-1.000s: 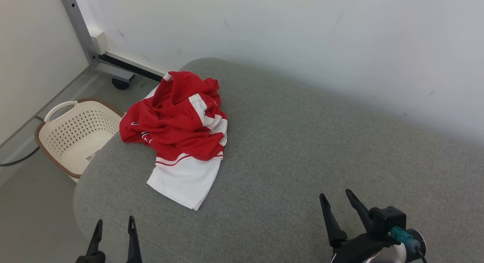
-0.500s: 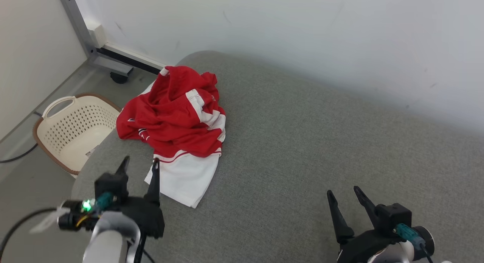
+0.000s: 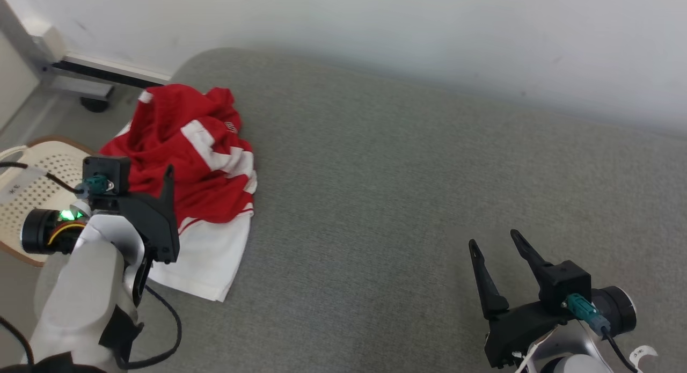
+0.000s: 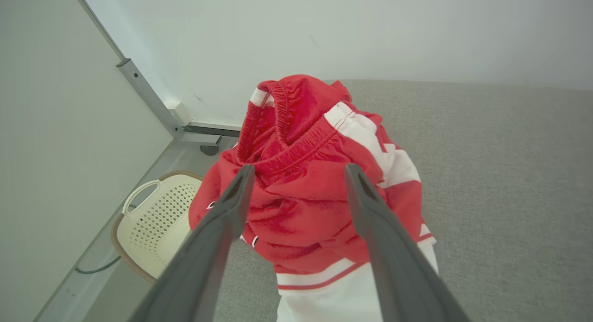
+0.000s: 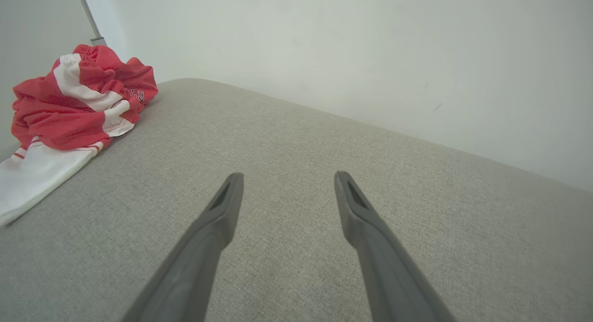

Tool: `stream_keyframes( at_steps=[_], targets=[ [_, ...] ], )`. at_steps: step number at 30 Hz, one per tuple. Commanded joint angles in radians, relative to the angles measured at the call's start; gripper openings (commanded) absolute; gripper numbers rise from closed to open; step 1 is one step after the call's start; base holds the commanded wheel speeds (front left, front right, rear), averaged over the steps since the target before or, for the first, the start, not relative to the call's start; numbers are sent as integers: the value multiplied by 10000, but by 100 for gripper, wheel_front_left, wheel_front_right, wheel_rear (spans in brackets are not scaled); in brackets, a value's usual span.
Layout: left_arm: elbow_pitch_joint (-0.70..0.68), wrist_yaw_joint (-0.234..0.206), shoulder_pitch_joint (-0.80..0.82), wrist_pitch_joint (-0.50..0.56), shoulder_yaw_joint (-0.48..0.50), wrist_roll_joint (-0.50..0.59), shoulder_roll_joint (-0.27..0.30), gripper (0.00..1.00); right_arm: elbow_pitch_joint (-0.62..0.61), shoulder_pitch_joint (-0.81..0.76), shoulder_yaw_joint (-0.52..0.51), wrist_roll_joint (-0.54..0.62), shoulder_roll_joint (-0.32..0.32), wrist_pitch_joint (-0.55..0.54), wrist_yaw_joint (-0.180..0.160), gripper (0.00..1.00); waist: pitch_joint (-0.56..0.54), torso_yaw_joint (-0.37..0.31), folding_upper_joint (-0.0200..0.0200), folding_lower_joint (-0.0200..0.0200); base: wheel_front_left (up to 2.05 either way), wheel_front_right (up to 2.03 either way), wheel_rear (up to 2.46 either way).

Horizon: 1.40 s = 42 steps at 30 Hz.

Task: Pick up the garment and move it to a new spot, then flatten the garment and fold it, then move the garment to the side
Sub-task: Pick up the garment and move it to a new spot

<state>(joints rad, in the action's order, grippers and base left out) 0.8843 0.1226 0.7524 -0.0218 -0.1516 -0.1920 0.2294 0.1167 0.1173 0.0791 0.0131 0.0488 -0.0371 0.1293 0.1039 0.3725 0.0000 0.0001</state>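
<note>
- The garment (image 3: pixel 182 158), red and white sports shorts, lies in a crumpled heap on the far left part of a grey couch (image 3: pixel 402 174), by its left edge.
- A flat white panel of it spreads toward the near side; a gathered red waistband sits on top of the heap.
- The left hand (image 4: pixel 299 168) is at the near left side of the heap, fingers spread wide and gripping nothing; whether the tips touch the cloth I cannot tell.
- The right hand (image 3: pixel 494 239) is over bare couch at the near right, well apart from the garment, fingers wide apart and empty.
- A cream basket (image 4: pixel 153 215) stands on the floor left of the couch.
</note>
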Motion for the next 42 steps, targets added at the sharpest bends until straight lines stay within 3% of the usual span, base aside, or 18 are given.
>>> stream_keyframes(
  at_steps=[1,8,15,17,18,33,37,42],
  targets=[
    [337,35,427,202,-65,-216,88,100,-244,-82,33,90,25,-119,26,100,1468,-1596,0,-1,0,0,0],
    [1263,51,1090,534,-102,-559,680,100,-762,-111,101,145,22,-304,26,100,1964,-2365,0,-1,0,0,0],
    [2217,-1296,1407,735,433,-824,950,100,-862,-244,53,-14,20,-293,26,100,1983,-2744,0,-1,0,0,0],
    [2338,-1428,1450,746,399,-786,967,24,-829,-255,40,-64,20,-270,28,100,1875,-2741,0,-1,0,0,0],
    [2389,-1428,1487,704,380,-776,1024,0,-806,-252,60,-112,20,-248,28,100,1816,-2730,0,-1,0,0,0],
    [2368,-1752,1879,-312,21,-557,1302,0,353,-416,379,-1106,17,394,28,100,-216,-2407,0,-1,0,0,0],
    [1772,-1887,2295,-743,96,-730,1093,0,581,-483,289,-1336,20,568,27,100,-732,-2565,0,-1,0,0,0],
    [785,-1673,2655,-820,-180,-666,827,0,743,-571,88,-1418,23,667,28,100,-1076,-3187,0,-1,0,0,0]
  ],
)
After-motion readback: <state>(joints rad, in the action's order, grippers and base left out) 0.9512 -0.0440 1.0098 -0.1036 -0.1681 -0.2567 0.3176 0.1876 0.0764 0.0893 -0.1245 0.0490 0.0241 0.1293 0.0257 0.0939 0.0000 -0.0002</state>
